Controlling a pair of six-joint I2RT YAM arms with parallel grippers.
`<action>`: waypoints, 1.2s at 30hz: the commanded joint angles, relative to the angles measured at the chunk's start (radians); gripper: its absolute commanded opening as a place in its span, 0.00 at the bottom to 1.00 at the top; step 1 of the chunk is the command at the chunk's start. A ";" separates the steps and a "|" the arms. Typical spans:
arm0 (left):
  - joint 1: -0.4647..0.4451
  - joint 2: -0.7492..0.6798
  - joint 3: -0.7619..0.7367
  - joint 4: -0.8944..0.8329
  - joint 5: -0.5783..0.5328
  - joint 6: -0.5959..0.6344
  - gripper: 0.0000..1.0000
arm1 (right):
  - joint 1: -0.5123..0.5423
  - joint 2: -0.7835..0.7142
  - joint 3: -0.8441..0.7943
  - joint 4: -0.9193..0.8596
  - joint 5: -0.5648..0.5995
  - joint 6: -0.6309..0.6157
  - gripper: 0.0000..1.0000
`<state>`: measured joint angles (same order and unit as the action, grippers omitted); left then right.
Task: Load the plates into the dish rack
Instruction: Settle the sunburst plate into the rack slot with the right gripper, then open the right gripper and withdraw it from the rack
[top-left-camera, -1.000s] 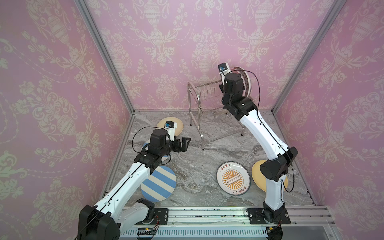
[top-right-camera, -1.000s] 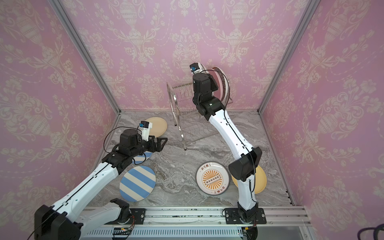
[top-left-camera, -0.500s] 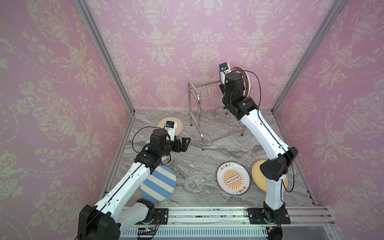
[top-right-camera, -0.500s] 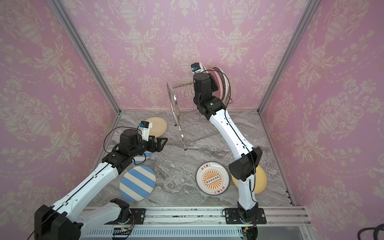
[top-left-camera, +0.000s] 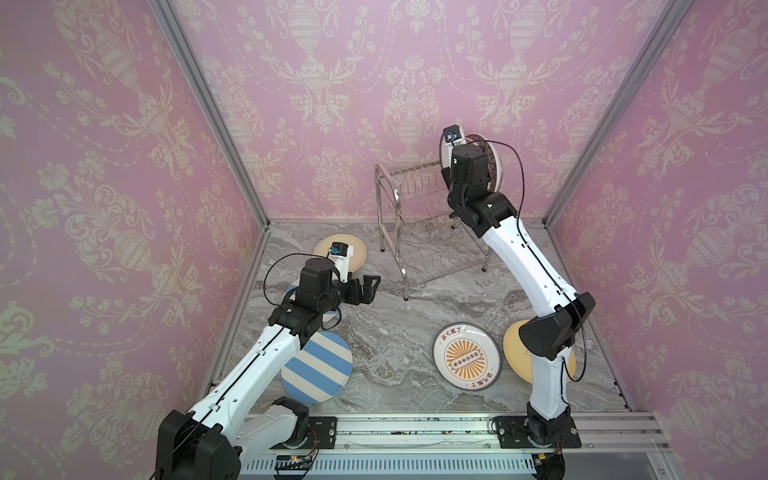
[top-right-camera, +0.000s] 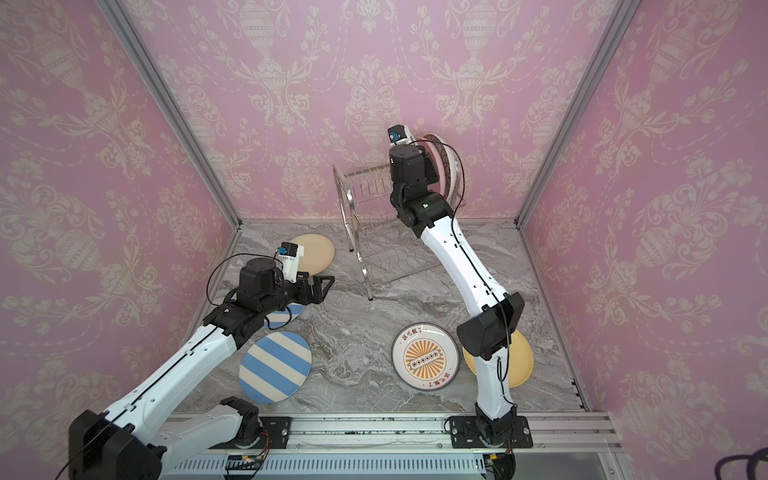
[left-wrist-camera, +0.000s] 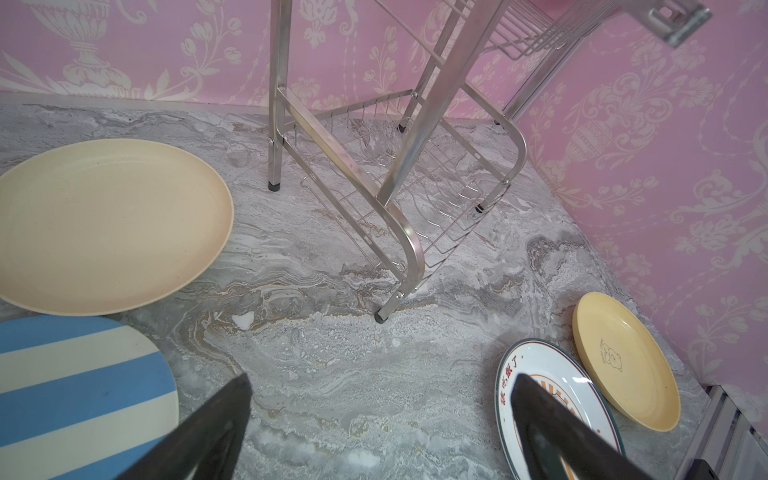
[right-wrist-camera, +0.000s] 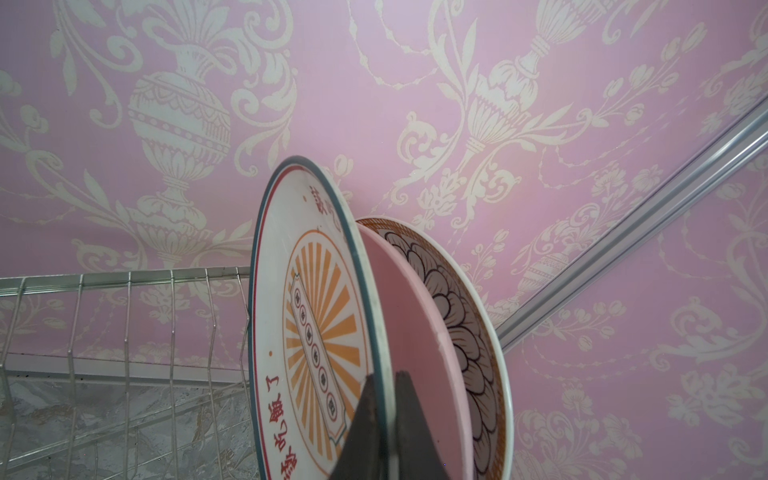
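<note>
Plate number three at the upper tier, and the right gripper (right-wrist-camera: 385, 376) is clamped thin on the rim of a white sunburst plate (right-wrist-camera: 316, 316). It holds the plate on edge at the far right end of the dish rack (top-left-camera: 398, 249), just beside a pink plate (right-wrist-camera: 411, 316) and a dark petal plate (right-wrist-camera: 457, 316) standing there. Whether its lower edge sits in a slot cannot be seen; the fingers hide it.

That is the danger: released before the edge is between the dividers, the plate could tip onto the pink one or roll off the top tier. A pinch so near the rim also lets it swing, and a sideways push could shove the rack, which looks light.

Over on the left, the left gripper (top-left-camera: 371, 286) hangs wide and empty above the table (top-left-camera: 415, 316), near a striped plate (top-left-camera: 318, 370). A second sunburst plate (top-left-camera: 465, 357) and a near cream plate (top-left-camera: 511, 353) wait near right, a far cream plate (top-left-camera: 359, 255) far left.
</note>
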<state>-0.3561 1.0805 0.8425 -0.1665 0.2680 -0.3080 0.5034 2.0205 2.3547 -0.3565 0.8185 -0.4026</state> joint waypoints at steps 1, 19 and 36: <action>0.006 -0.005 0.000 -0.021 0.012 0.003 0.99 | -0.003 0.018 0.067 0.026 0.002 0.003 0.00; 0.008 -0.006 -0.008 -0.027 0.004 0.006 0.99 | -0.034 -0.012 -0.062 0.037 0.000 0.030 0.00; 0.008 0.033 0.086 -0.052 -0.013 0.014 0.99 | -0.081 -0.091 -0.143 -0.062 -0.169 0.129 0.08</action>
<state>-0.3561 1.1027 0.8894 -0.1970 0.2668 -0.3080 0.4400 1.9739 2.2581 -0.3504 0.7078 -0.3367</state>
